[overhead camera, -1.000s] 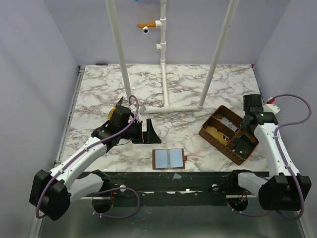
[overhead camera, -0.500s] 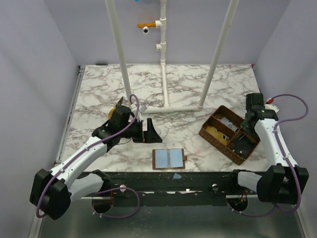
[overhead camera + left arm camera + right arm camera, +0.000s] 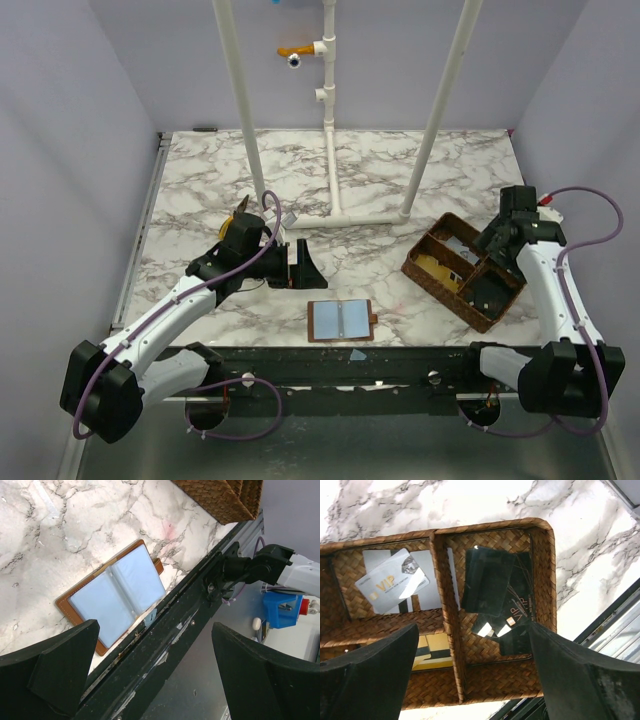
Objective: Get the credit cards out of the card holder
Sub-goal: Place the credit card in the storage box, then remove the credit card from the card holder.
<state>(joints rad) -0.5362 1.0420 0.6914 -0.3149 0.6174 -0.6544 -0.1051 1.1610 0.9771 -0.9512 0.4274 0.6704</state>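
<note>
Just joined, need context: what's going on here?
Two arms are emptying a wallet. It lies open near the front edge of the table, and its pockets look empty. The right end effector hovers open over the basket, above the compartment with the dark cards. A grey card and yellow cards lie in other compartments. The left end effector is open and holds nothing, left of the wallet and farther back.

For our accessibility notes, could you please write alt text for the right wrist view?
A woven divided basket on a marble table holds dark cards, pale grey cards and yellow cards in separate compartments, with the open right gripper above it.
</note>
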